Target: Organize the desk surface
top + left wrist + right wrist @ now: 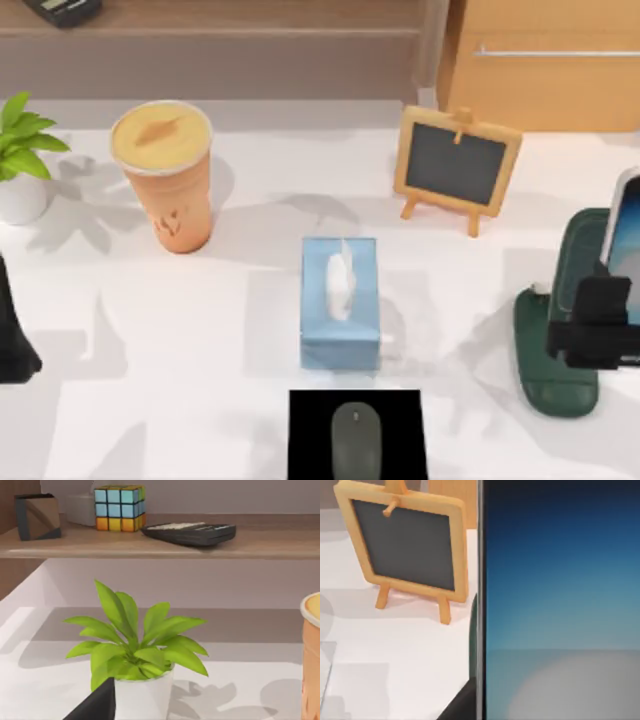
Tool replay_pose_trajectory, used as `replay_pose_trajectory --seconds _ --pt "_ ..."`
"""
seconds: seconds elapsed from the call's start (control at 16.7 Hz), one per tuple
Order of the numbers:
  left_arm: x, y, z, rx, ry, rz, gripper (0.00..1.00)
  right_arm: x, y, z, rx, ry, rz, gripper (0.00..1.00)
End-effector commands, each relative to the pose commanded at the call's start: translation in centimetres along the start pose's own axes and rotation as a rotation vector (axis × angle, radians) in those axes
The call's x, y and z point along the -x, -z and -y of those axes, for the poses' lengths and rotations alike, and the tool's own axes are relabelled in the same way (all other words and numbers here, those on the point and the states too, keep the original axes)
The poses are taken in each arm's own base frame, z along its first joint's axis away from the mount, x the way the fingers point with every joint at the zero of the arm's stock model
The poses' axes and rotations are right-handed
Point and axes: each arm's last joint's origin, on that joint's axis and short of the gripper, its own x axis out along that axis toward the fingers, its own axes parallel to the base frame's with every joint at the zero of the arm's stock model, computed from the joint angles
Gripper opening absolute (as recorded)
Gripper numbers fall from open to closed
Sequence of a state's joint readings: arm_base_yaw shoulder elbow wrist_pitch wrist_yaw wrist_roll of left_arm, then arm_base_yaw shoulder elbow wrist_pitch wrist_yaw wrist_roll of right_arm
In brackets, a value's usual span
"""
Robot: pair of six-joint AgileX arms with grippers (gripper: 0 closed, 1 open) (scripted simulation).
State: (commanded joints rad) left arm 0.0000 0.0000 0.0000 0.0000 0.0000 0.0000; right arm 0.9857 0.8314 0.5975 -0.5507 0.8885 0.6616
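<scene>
- Broad, flat white desk surface [200, 330] spans nearly the whole top view, carrying everything below.
- My right gripper [600, 320] sits at the desk's right edge, black, at a phone with a blue screen [628, 240] that is in front of a dark green stand [558, 370], not in it. Looks clamped on the phone's lower part, but I can't tell for sure whether the fingers press it.
- Right wrist view: blue phone screen [560, 600] very close up, w/ the small wooden easel chalkboard [407, 542] behind it on the white top.
- My left arm is parked at the desk's left edge; just a black piece of it [12, 340] shows from above, and a dark corner [97, 705] in the left wrist view. Gripper opening: can't tell.
- Left wrist view faces a green leafy plant in a white pot [135, 655]; behind it a wooden shelf [150, 542] holds a coloured puzzle cube [120, 507], a black calculator [192, 532] and a dark box [37, 516].
- Top view, back left: same plant [20, 150], w/ a tall orange paper cup [165, 175] near it on the right.
- Centre: light blue tissue box [340, 300], tissue sticking up.
- Just in front of it: small black square mat [310, 430] w/ a grey mouse [356, 440] on it.
- Back right: chalkboard easel [457, 165] upright; tan wooden cabinet w/ metal handle [550, 60] behind it.
</scene>
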Motion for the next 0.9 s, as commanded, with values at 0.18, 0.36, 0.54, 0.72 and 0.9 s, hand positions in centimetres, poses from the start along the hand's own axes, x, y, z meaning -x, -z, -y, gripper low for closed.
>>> replay_pose_trajectory --seconds 0.18,0.36,0.54,0.72,0.9 --pt "0.0 0.0 0.0 0.000 0.000 0.000 1.00 0.1 -0.2 0.0 -0.023 -0.022 0.015 0.00" --pt "0.0 0.0 0.0 0.000 0.000 0.000 1.00 0.3 -0.5 0.5 -0.056 -0.054 0.048 0.00" --pt "0.0 0.0 0.0 0.000 0.000 0.000 1.00 -0.1 -0.1 1.0 -0.041 -0.058 0.054 0.00" --pt "0.0 0.0 0.0 0.000 0.000 0.000 1.00 -1.1 0.1 0.9 -0.029 -0.045 0.050 0.00" --pt "0.0 0.0 0.0 0.000 0.000 0.000 1.00 -2.7 0.1 0.3 -0.014 -0.023 0.030 0.00"
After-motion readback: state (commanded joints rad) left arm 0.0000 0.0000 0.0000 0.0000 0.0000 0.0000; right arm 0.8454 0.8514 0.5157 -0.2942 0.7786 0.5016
